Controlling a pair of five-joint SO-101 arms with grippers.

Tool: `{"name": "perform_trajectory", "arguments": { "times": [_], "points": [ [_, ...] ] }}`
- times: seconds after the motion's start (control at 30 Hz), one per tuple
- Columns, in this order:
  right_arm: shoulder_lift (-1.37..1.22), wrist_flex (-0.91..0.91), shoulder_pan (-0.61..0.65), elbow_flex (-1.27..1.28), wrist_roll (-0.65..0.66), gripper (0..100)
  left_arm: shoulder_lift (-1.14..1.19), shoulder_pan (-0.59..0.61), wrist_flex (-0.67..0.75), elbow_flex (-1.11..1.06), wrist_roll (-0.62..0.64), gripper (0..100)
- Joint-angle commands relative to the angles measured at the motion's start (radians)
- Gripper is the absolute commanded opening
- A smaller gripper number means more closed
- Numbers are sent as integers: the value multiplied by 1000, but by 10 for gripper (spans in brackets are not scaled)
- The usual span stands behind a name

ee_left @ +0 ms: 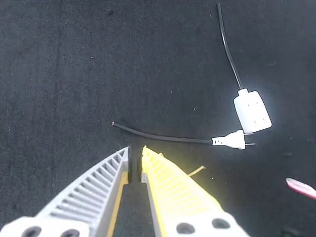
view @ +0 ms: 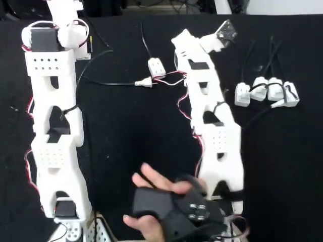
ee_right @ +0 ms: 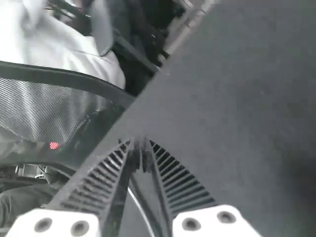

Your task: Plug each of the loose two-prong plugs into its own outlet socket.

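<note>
Left fingers (ee_left: 163,182) hang over the black desk (ee_left: 74,59), all but closed, only a sliver of gap at the tips and nothing in them; ahead of them lies the loose plug (ee_left: 229,142), toward the desk's far edge, just beside the single white socket (ee_left: 252,110) but not in it, its black cord (ee_left: 163,137) trailing across the desk; right fingers (ee_right: 175,180) sit by the far edge, pressed nearly together, holding nothing; a row of white sockets (view: 266,91) clusters toward the right edge.
</note>
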State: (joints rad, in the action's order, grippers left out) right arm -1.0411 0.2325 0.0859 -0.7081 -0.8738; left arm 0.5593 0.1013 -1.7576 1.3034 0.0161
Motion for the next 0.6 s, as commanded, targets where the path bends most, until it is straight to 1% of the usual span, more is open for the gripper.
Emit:
{"name": "perform_trajectory", "arguments": {
  "times": [0.0,0.1,0.13,0.17,0.23,0.3,0.37,0.43,0.57],
  "points": [
    [-170,5,43,-412,115,11,-55,-13,-3,7,5,58],
    [-326,18,48,-638,199,11,-20,-13,-3,8,5,58],
    [-374,58,46,-714,207,11,-6,-13,-3,8,3,58],
    [-406,120,40,-794,203,11,8,-12,-3,8,2,58],
    [-455,322,20,-967,164,11,37,-10,-3,16,3,58],
    [-421,485,8,-958,150,13,48,-16,-2,24,3,57],
    [-343,640,-5,-947,160,15,43,-36,-5,77,2,57],
    [-283,815,-18,-964,215,15,29,-53,-5,128,0,57],
    [-163,977,-43,-960,374,15,-37,-82,-6,142,5,57]
  ]
}}
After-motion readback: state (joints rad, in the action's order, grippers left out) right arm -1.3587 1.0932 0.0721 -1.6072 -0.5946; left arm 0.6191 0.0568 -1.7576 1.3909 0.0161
